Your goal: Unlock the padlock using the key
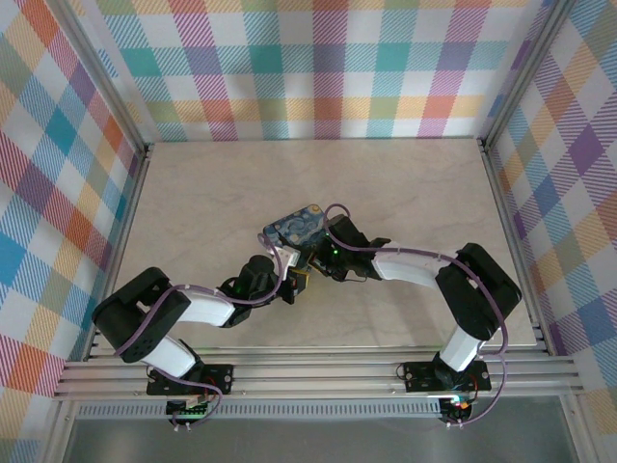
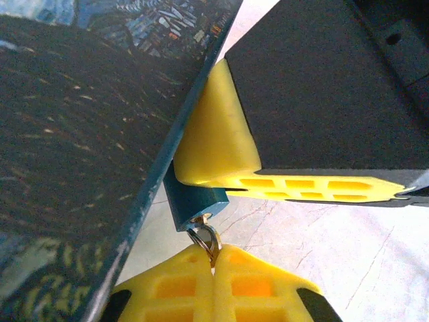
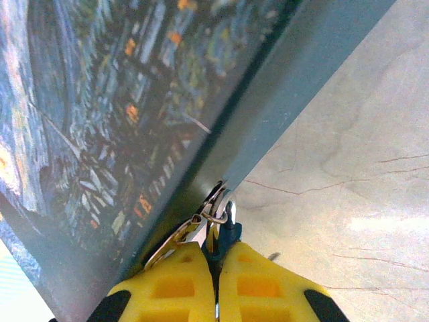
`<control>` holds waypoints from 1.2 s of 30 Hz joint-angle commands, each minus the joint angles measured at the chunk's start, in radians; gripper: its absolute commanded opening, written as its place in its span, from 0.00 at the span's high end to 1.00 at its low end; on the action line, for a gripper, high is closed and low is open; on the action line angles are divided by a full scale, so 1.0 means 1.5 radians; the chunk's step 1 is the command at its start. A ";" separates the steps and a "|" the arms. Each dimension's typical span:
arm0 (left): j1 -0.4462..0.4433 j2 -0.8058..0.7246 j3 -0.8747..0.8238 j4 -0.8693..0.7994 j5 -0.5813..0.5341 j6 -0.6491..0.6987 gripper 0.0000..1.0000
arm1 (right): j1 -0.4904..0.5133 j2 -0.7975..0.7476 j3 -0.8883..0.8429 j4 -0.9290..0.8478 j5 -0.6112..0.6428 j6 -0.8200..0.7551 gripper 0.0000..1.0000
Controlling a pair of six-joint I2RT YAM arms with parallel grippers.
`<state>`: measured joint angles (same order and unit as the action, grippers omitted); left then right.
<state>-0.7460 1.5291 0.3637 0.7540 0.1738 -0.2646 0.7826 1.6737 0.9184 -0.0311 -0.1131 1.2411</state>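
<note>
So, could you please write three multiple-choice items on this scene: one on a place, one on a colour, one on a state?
1. Where is the padlock?
A) right at the edge of the box
B) at a far corner of the table
C) on an arm's base

2. What colour are the pincer fingertips?
A) red
B) yellow
C) white

3. How is the left pincer?
A) wide open
B) lying flat, far from the box
C) shut on the key

Answers:
1 A, the left wrist view shows the padlock against the box's side.
2 B, both wrist views show yellow tips.
3 C, its tips meet around the key's ring just under the padlock.
</note>
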 commanded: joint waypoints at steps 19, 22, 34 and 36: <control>0.035 0.050 -0.024 0.073 0.072 -0.194 1.00 | 0.002 -0.057 -0.094 0.111 -0.005 0.024 0.50; 0.047 0.049 -0.024 0.077 0.099 -0.222 1.00 | 0.003 -0.050 -0.115 0.157 -0.012 0.036 0.50; 0.097 0.072 -0.029 0.133 0.191 -0.315 1.00 | 0.010 -0.007 -0.139 0.277 -0.007 0.005 0.49; 0.104 0.075 -0.029 0.138 0.204 -0.326 1.00 | 0.010 0.003 -0.139 0.290 -0.012 0.005 0.49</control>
<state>-0.6094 1.6299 0.3294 0.8978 0.4225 -0.7086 0.7921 1.6512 0.7277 0.3317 -0.1246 1.2675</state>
